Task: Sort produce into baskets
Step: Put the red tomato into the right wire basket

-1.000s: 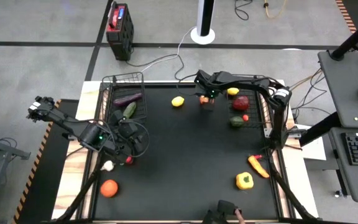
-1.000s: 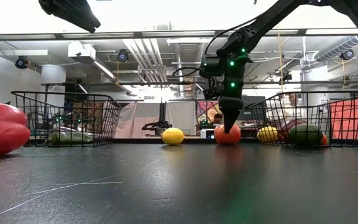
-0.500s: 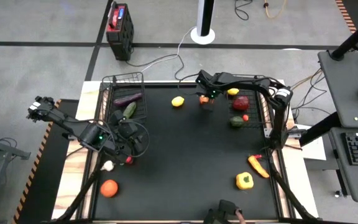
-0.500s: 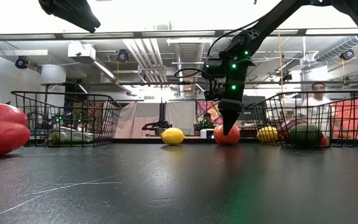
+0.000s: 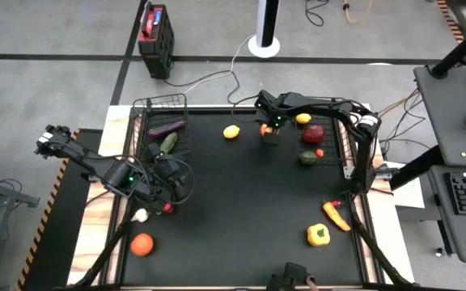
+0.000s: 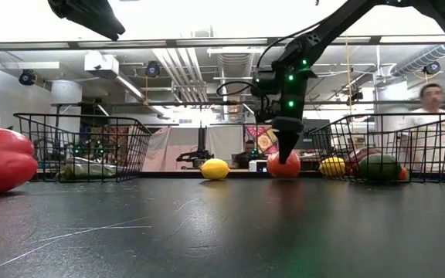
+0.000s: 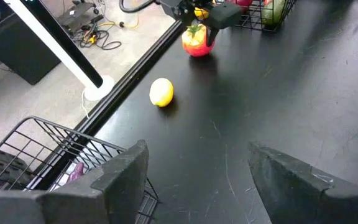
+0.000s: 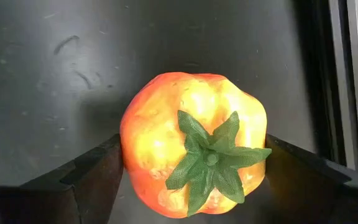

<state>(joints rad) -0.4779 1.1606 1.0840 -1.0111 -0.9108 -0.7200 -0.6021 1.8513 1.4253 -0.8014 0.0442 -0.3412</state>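
An orange tomato (image 8: 194, 143) with a green leafy top sits on the black table near its far edge, and also shows in the high view (image 5: 264, 128) and the low view (image 6: 283, 165). My right gripper (image 5: 270, 133) stands over it and is shut on it. My left gripper (image 7: 197, 180) is open and empty above the table's left side, just on the near side of the left basket (image 5: 160, 98). That basket holds a purple eggplant (image 5: 166, 127) and a green cucumber (image 5: 169, 142). The right basket (image 5: 345, 153) holds a lemon (image 5: 303, 119), a red pepper (image 5: 314, 132) and a green piece (image 5: 307, 158). My right gripper has the orange tomato between its two fingers (image 8: 98, 171), one against each side of its body (image 8: 129, 155). The fingers come from above, pointing down. The tomato sits upright with its leafy top up and its underside on the table (image 6: 283, 176).
A loose lemon (image 5: 231, 132) lies left of the tomato. White garlic (image 5: 140, 215), a small red piece (image 5: 167, 208) and a red-orange tomato (image 5: 141, 243) lie near left. A yellow pepper (image 5: 319, 235) and a red-yellow pepper (image 5: 336, 215) lie near right. A person (image 6: 431, 116) is behind the table.
Both grippers have kept their places, the right one over the orange tomato. The person in the room behind the table has walked toward the right.
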